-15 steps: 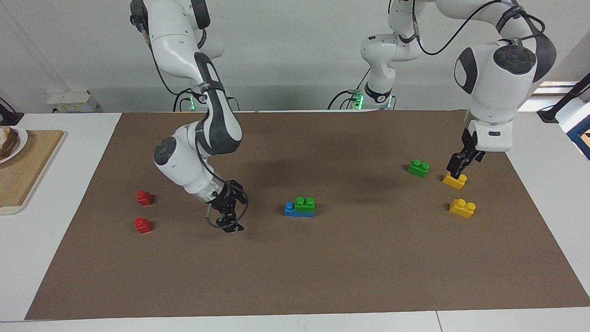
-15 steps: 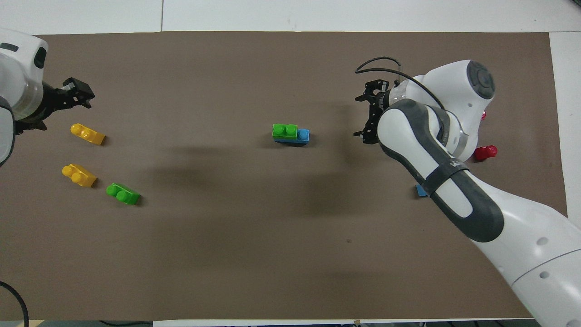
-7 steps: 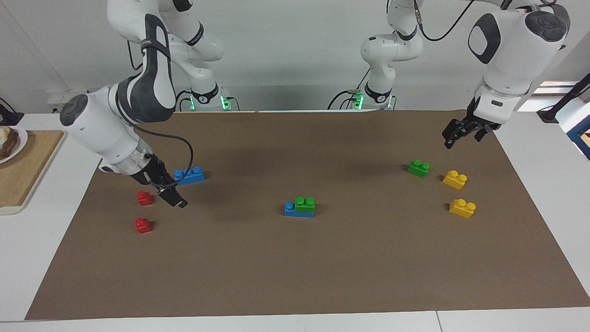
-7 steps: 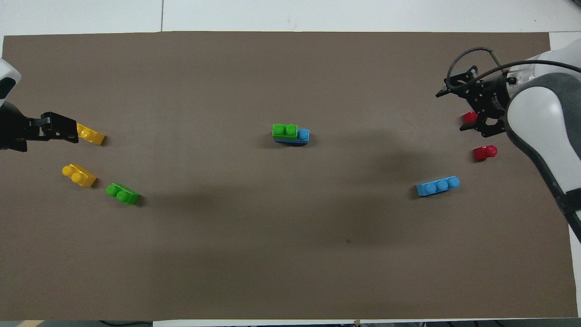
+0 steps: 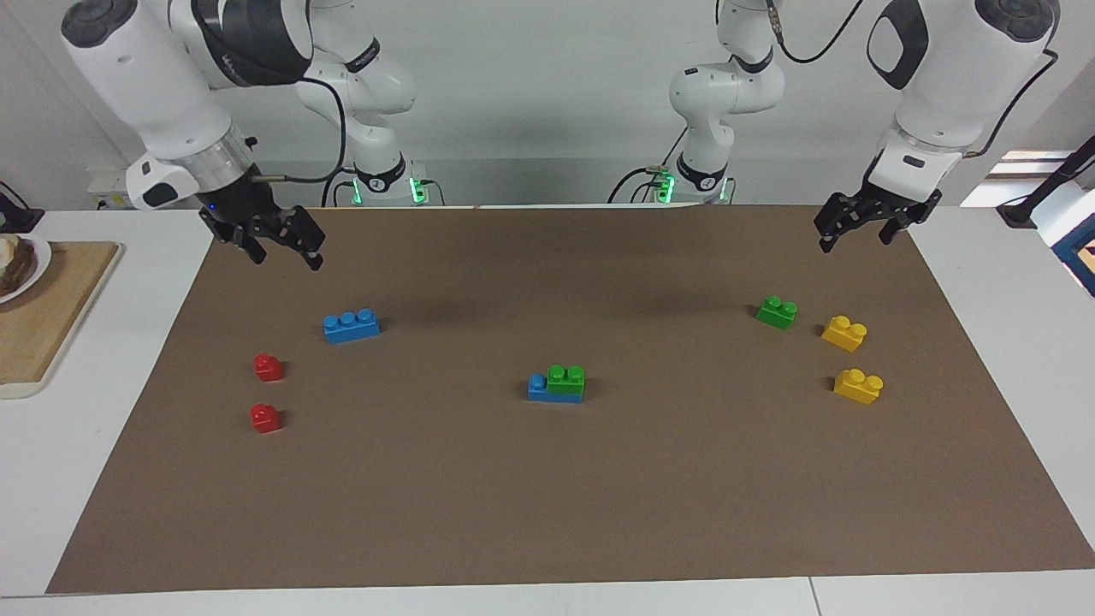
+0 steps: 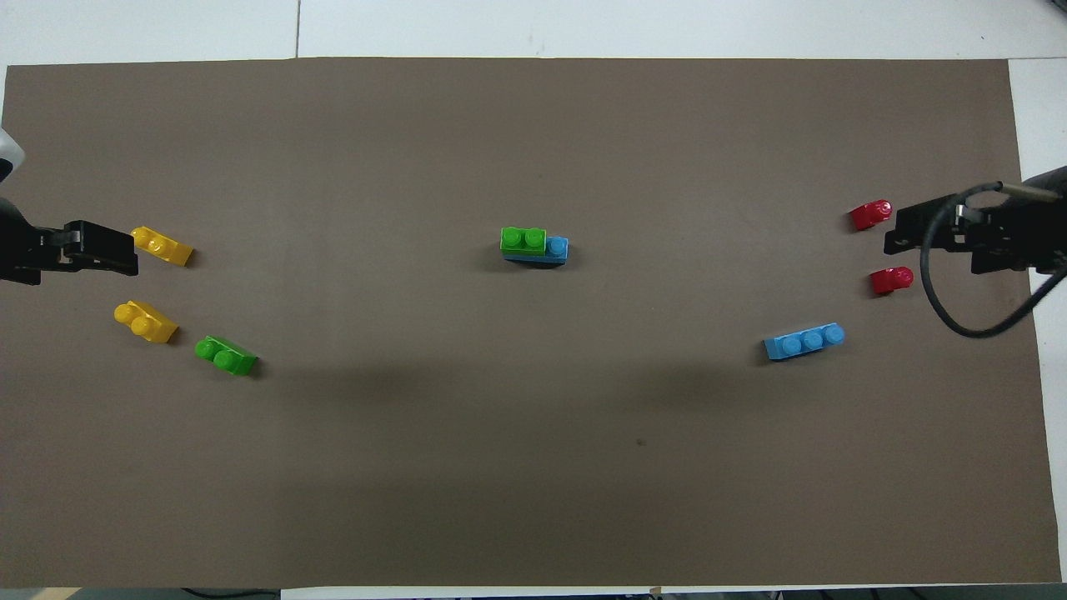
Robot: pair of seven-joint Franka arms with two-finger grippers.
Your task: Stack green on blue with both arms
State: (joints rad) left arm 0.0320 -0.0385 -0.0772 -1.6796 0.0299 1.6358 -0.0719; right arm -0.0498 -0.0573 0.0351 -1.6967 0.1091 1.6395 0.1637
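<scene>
A green brick (image 5: 565,379) sits on a blue brick (image 5: 537,389) in the middle of the brown mat, leaving one blue stud bare; in the overhead view the green (image 6: 523,239) covers most of the blue (image 6: 557,247). A second green brick (image 5: 777,311) lies loose toward the left arm's end, and a second blue brick (image 5: 352,325) toward the right arm's end. My right gripper (image 5: 287,252) hangs open and empty, raised over the mat's edge at its own end. My left gripper (image 5: 855,238) hangs open and empty, raised over the mat's edge at its own end.
Two yellow bricks (image 5: 844,333) (image 5: 858,385) lie beside the loose green one. Two small red bricks (image 5: 268,367) (image 5: 264,417) lie by the loose blue brick. A wooden board (image 5: 43,316) with a plate stands off the mat at the right arm's end.
Both arms have lifted and drawn back toward their bases. The right arm left the mat's middle and uncovered the loose blue brick. The left gripper rose away from a yellow brick.
</scene>
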